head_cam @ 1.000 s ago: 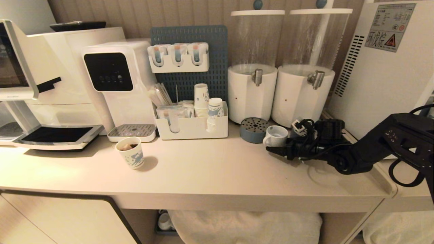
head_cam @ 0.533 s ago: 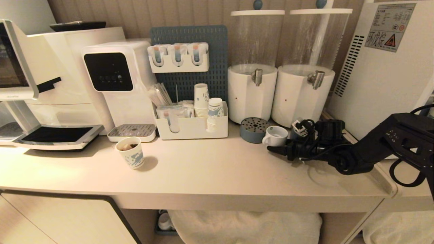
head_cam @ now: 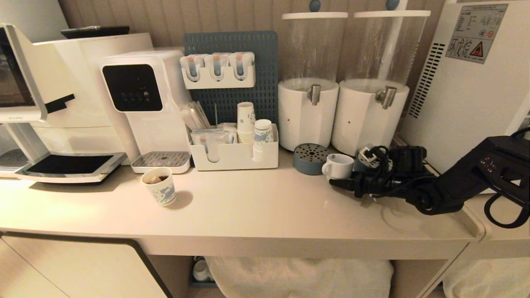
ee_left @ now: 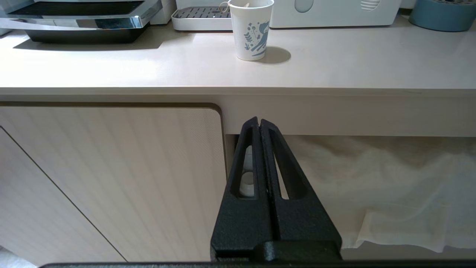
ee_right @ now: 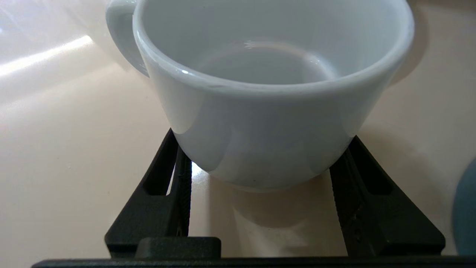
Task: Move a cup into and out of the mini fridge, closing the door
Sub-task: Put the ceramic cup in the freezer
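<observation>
The right gripper [ee_right: 260, 163] reaches low across the counter [head_cam: 256, 207], its two black fingers [ee_right: 167, 193] set against either side of the cup [ee_right: 267, 111] at the base, closed to the cup's width. The small white cup [head_cam: 337, 165] stands upright on the counter between those fingers, its loop handle turned away from the wrist, its bowl empty.

Just beyond the cup from the claw sits a round blue-grey perforated disc [head_cam: 309, 158]; behind that rise two tall clear drink dispensers [head_cam: 308, 78] on white bases, each with a metal tap. The mini fridge [head_cam: 472, 82] stands at the arm's outer side, showing its vent slots and warning sticker.

Farther off past the cup, a white organiser tray [head_cam: 234, 155] holds stacked paper cups and sachets. Beyond it, a patterned paper cup [head_cam: 159, 186] with a tea-bag string stands alone on the counter, near a white water dispenser [head_cam: 143, 103].

The left gripper [ee_left: 259, 124] hangs below the counter edge, fingers pressed together, well apart from everything.
</observation>
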